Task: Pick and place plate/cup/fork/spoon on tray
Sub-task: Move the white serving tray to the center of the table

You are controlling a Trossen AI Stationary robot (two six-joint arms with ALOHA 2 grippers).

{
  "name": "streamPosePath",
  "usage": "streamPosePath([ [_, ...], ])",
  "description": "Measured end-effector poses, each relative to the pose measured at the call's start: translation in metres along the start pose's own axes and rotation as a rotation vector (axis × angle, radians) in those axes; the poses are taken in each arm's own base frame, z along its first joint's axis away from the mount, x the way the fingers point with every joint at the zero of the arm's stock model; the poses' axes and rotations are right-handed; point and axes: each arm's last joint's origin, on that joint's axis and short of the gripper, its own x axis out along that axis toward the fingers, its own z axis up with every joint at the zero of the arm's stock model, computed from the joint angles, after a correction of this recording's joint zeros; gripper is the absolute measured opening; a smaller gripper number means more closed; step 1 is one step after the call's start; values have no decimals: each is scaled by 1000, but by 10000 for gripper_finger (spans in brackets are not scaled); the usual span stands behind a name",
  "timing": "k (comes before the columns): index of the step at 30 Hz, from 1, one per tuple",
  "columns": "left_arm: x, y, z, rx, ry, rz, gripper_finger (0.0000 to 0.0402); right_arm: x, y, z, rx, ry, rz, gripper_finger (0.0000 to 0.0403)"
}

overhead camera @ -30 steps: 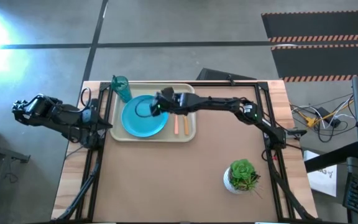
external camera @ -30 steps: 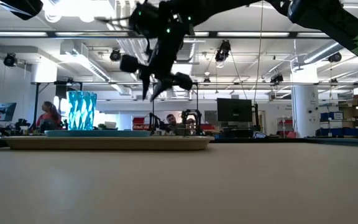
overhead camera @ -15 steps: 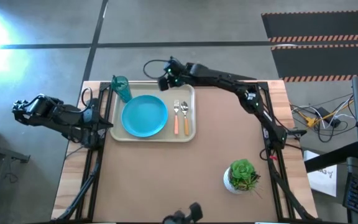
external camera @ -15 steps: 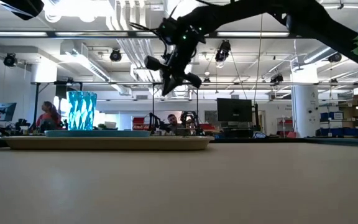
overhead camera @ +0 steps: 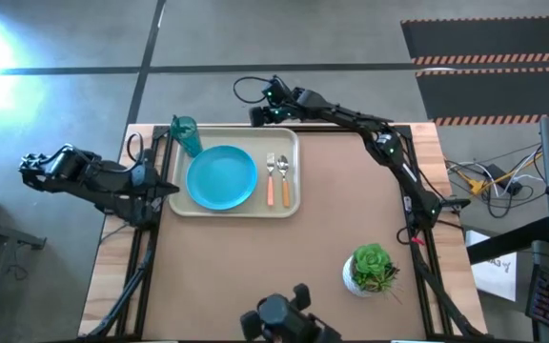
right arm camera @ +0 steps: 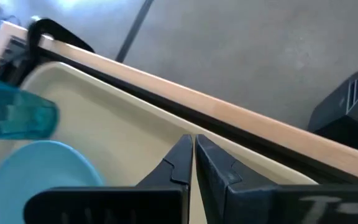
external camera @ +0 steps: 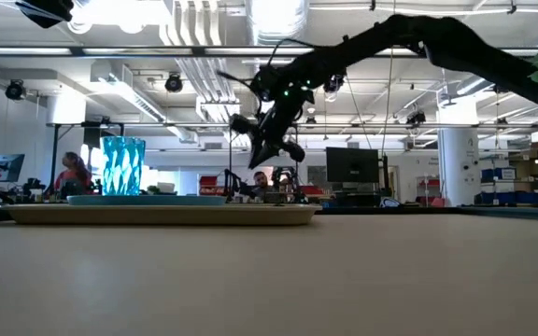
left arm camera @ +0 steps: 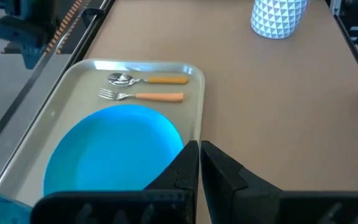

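The cream tray (overhead camera: 292,205) lies at the table's far left. On it rest the sky-blue plate (overhead camera: 221,177), the teal cup (overhead camera: 185,134) upright in its far left corner, the fork (overhead camera: 271,179) beside the plate and the spoon (overhead camera: 284,178) to the fork's right. The left wrist view shows the fork (left arm camera: 143,96) and the spoon (left arm camera: 148,79) lying side by side. My right gripper (overhead camera: 255,115) hangs shut over the table's far edge, just beyond the tray's far rim (right arm camera: 123,102), holding nothing. My left gripper (overhead camera: 27,172) waits shut over the table's left side.
A green plant in a white pot (overhead camera: 371,270) stands near the right front of the table. A dark object (overhead camera: 279,321) shows at the table's near edge. The brown tabletop (overhead camera: 332,219) between tray and plant is bare.
My right gripper has drawn back from over the plate and cutlery toward the table's far edge, and its fingers have shut on nothing. Plate, cup, fork and spoon have stayed in place on the tray. A dark object has come into view at the near edge.
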Motion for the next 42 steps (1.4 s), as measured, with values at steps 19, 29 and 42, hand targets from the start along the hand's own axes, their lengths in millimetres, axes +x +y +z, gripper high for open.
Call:
streamPosePath([
  [19, 6, -3, 4, -21, 9, 3, 0, 52, -40, -4, 21, 25, -34, 8],
  [29, 5, -3, 3, -22, 5, 2, 0, 56, -45, -6, 21, 22, -37, 8],
  [42, 5, -3, 3, -21, 6, 2, 0, 77, -42, -28, 22, 87, -32, 8],
])
